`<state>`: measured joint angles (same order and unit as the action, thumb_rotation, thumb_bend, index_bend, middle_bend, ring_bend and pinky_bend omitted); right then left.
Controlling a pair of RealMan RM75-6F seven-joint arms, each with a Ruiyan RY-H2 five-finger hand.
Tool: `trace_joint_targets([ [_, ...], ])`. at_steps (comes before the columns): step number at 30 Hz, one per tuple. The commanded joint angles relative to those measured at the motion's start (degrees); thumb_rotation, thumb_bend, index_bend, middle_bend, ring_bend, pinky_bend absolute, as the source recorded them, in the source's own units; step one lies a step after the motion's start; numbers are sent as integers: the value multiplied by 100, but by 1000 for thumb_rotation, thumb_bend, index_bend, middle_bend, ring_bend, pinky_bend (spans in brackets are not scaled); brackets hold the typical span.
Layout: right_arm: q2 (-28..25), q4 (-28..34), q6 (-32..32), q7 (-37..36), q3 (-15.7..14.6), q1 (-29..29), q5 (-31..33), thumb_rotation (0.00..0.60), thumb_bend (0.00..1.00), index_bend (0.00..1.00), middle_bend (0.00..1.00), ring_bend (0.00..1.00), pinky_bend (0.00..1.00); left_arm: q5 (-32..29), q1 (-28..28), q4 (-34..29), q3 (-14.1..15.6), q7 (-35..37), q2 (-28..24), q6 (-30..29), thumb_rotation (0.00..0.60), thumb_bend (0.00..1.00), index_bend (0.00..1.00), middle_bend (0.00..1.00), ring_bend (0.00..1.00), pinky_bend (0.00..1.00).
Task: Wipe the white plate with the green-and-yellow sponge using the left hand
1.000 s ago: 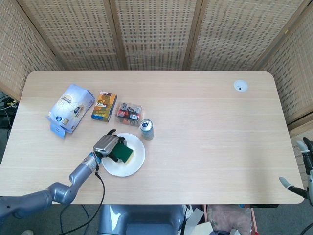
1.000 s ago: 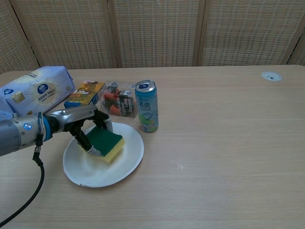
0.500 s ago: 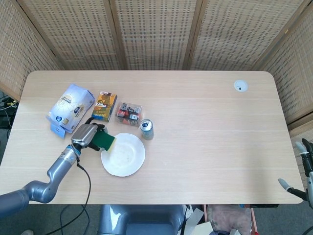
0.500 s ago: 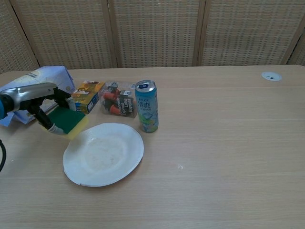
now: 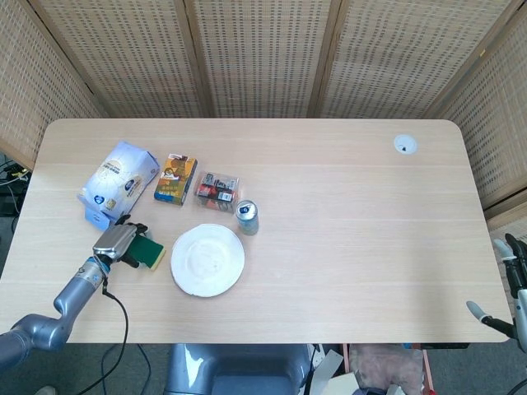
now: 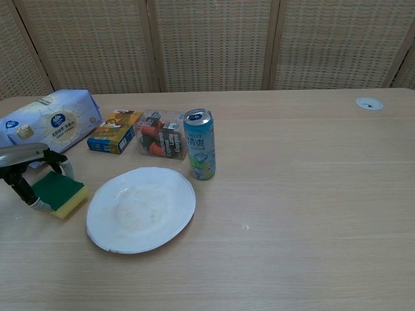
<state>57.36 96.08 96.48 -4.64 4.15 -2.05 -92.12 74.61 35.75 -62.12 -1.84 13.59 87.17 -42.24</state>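
The white plate (image 5: 207, 260) (image 6: 141, 208) lies bare near the table's front, left of centre. The green-and-yellow sponge (image 5: 149, 253) (image 6: 60, 193) is just left of the plate, off its rim, low at the table surface, green side up. My left hand (image 5: 118, 240) (image 6: 26, 172) is open around the sponge from its left side, fingers spread apart at its far and near edges. My right hand (image 5: 519, 267) shows only in the head view, off the table's right front corner, fingers apart and holding nothing.
A blue-and-green drink can (image 5: 247, 217) (image 6: 200, 144) stands just behind the plate's right rim. Behind the plate lie a clear box of small items (image 6: 161, 140), a yellow carton (image 6: 113, 131) and a blue-white bag (image 6: 47, 120). A cable port (image 5: 404, 145) sits far right.
My left hand has carried the sponge off the plate to the left, from the plate's middle to the table beside it. The plate now lies uncovered. The right hand has barely moved.
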Motion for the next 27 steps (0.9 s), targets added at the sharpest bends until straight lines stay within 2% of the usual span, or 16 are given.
trace_joint_targets([
  [1,-6,-1,-5,-15,2,1,8,600,0,0,0,0,0,158,39,-183,11,124,-105,-34,600,0,0,0,0,0],
  [8,-58,7,62,-154,4,-33,-4,600,0,0,0,0,0,84,8,-1333,-147,-125,-933,-281,600,0,0,0,0,0],
  [12,-99,-9,113,-299,-7,-58,-39,600,0,0,0,0,0,186,-303,-2478,-267,-388,-1707,-1097,600,0,0,0,0,0],
  [15,-116,-40,119,-393,-3,-63,-26,600,0,0,0,0,0,272,-653,-3049,-253,-686,-2061,-1794,600,0,0,0,0,0],
  [21,-123,-82,167,-485,9,-74,-41,600,0,0,0,0,0,350,-1476,-3806,-2,-1604,-2351,-3088,600,0,0,0,0,0],
  [24,-108,-105,194,-483,16,-80,-49,600,0,0,0,0,0,369,-1981,-4071,106,-2119,-2277,-3890,600,0,0,0,0,0],
  [27,-90,-130,192,-476,18,-78,-46,600,0,0,0,0,0,430,-2251,-4162,150,-2474,-2185,-4332,600,0,0,0,0,0],
])
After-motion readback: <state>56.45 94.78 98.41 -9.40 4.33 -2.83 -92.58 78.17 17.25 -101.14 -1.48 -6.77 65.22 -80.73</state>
